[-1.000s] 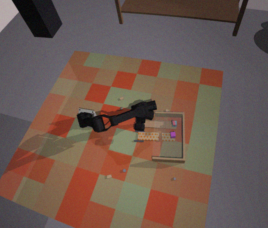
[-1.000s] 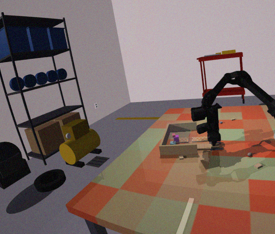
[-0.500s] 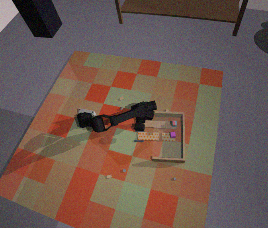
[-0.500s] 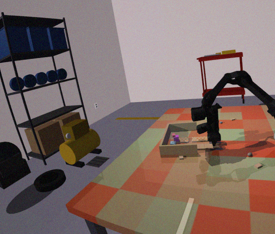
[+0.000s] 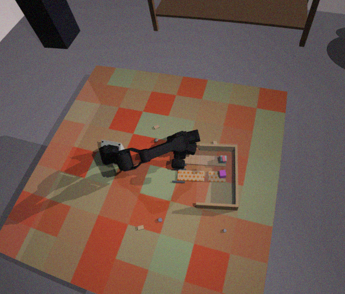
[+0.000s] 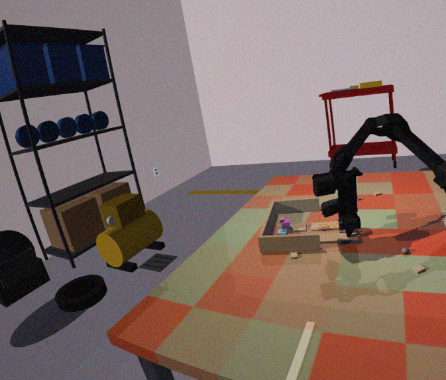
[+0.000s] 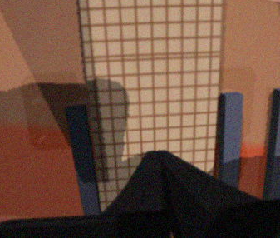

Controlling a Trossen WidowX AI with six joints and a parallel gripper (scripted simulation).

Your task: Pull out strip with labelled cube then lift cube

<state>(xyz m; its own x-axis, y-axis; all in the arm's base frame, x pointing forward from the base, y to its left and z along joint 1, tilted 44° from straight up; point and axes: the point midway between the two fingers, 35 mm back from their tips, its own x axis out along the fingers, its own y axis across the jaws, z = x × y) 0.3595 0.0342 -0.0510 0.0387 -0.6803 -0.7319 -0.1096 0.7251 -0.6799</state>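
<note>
Chequered red-green table top (image 6: 231, 333), grey floor (image 6: 96, 354), perhaps a workshop.

On the tabletop (image 5: 74, 176) we see an open-sided tray (image 5: 236, 173) to the right of the arm's base (image 5: 110, 142). In it 2 strips lie side by side: the gridded strip (image 5: 202, 159) behind, the dotted strip (image 5: 190, 175) in front. Each carries 1 cube at its far end. Our claw (image 6: 349, 230) stands closed over the gridded strip's near end.
</note>
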